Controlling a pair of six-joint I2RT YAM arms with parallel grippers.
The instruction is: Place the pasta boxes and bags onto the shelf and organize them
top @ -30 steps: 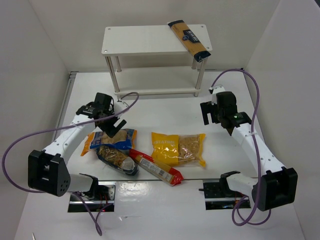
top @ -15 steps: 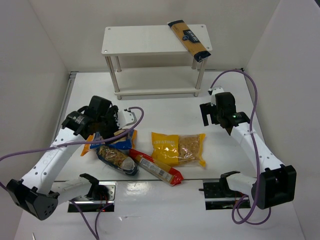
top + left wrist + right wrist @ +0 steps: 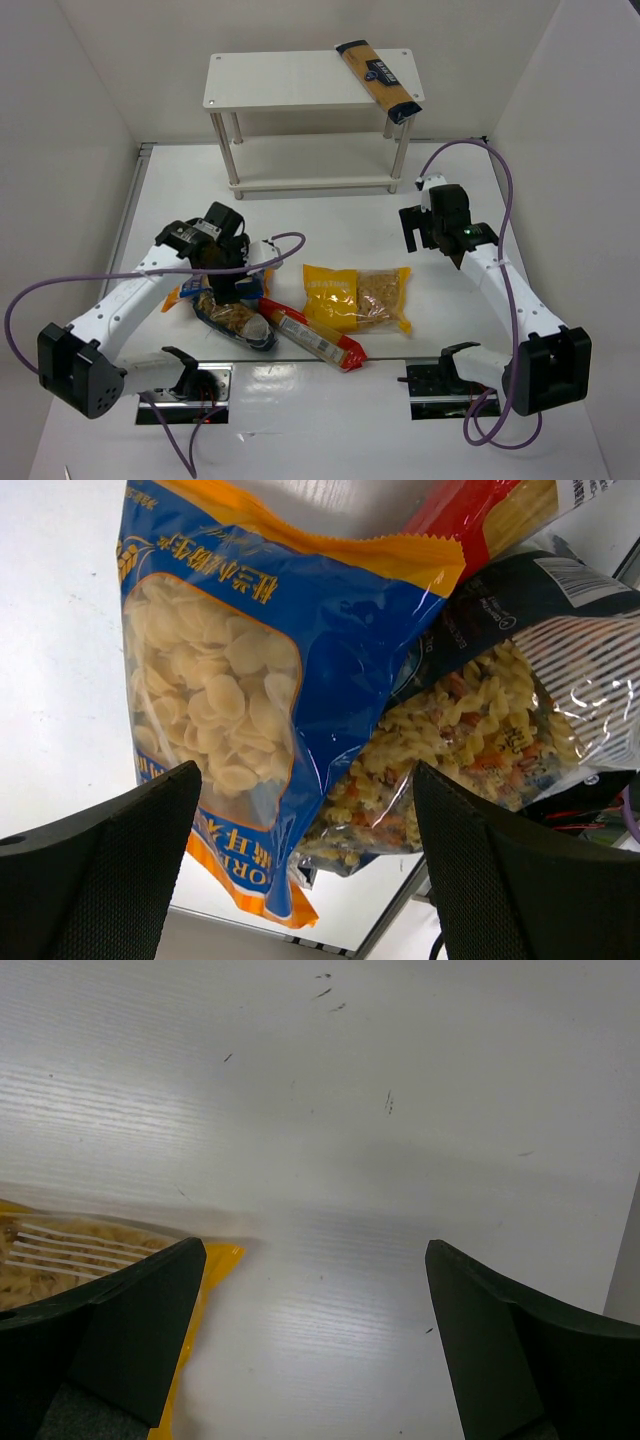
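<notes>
pincer wide open, left gripper [image 3: 305, 770] hovers over the blue-and-orange bag [image 3: 230, 680] at the table's [image 3: 330, 220] nine o'clock; it should pinch the bag's middle, clear of the dark-blue clear bag [image 3: 500, 700] underneath, then carry to the shelf [image 3: 290, 80] at twelve o'clock.

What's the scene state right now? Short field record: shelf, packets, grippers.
shelf: long tan-and-navy packet on top board, right end
table: blue-and-orange bag overlapping dark-blue clear bag; long red packet; yellow bag
left gripper: open, over blue-and-orange bag
right gripper: open, holding nothing, by yellow bag's corner
</notes>
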